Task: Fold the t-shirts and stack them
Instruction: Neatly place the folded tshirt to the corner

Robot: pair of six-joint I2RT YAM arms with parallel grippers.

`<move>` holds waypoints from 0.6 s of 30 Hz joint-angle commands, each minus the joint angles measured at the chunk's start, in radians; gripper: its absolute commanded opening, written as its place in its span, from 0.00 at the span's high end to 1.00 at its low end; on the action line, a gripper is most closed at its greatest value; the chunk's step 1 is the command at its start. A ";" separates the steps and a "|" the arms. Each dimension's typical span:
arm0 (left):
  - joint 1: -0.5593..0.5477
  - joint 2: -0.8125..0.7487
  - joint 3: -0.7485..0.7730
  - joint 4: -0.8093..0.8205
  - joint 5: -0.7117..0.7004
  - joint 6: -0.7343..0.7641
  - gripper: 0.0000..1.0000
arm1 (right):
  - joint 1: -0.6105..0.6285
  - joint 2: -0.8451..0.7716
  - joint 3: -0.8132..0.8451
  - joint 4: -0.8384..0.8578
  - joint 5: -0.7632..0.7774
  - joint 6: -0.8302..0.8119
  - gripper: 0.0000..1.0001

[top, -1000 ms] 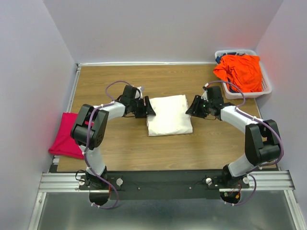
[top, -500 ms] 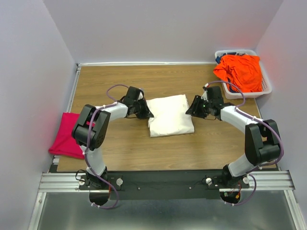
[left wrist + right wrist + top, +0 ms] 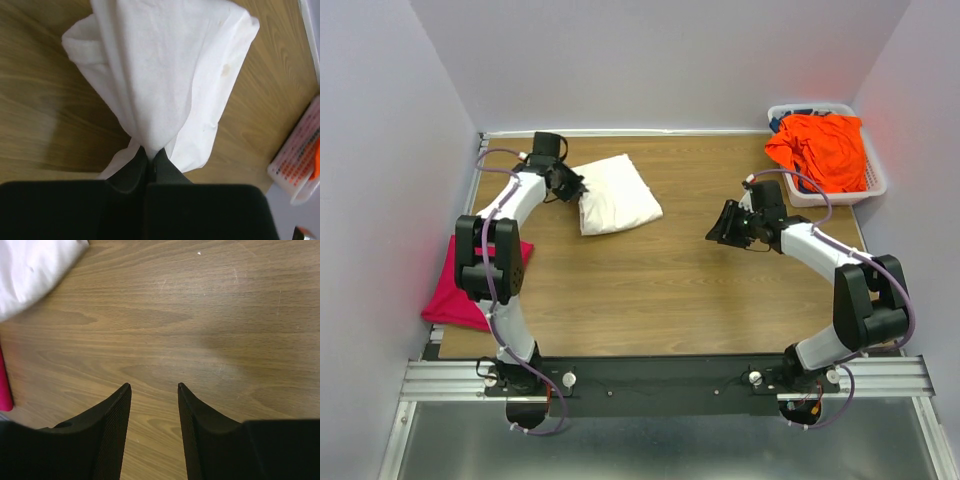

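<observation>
The folded cream-white t-shirt [image 3: 616,193] lies at the back left of the table, turned at an angle. My left gripper [image 3: 575,190] is shut on its near-left edge; in the left wrist view the cloth [image 3: 165,75] bunches into the closed left gripper [image 3: 150,156]. My right gripper [image 3: 713,232] hovers open over bare wood right of centre, nothing between its fingertips [image 3: 154,386]. A magenta-pink t-shirt [image 3: 455,290] lies folded at the table's left edge. The bright orange t-shirt [image 3: 823,145] sits heaped in the basket.
A white plastic lattice basket [image 3: 872,185] stands at the back right corner, also seen at the right edge of the left wrist view as the basket [image 3: 300,160]. Grey walls close in the table on three sides.
My left gripper closed on the white t-shirt's left edge and dragged it from the table's centre to the back left. The right arm stayed where it was.
</observation>
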 commanded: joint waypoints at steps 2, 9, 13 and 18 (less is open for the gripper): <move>0.126 0.047 0.069 -0.149 -0.099 -0.062 1.00 | 0.013 -0.030 -0.001 -0.036 -0.020 0.003 0.51; 0.251 -0.009 0.092 -0.234 -0.200 -0.076 1.00 | 0.024 -0.028 0.006 -0.036 -0.020 0.008 0.51; 0.309 -0.037 0.125 -0.319 -0.267 -0.056 1.00 | 0.030 -0.027 0.009 -0.036 -0.021 0.009 0.51; 0.343 -0.072 0.155 -0.422 -0.352 -0.034 1.00 | 0.040 -0.022 0.015 -0.036 -0.024 0.012 0.51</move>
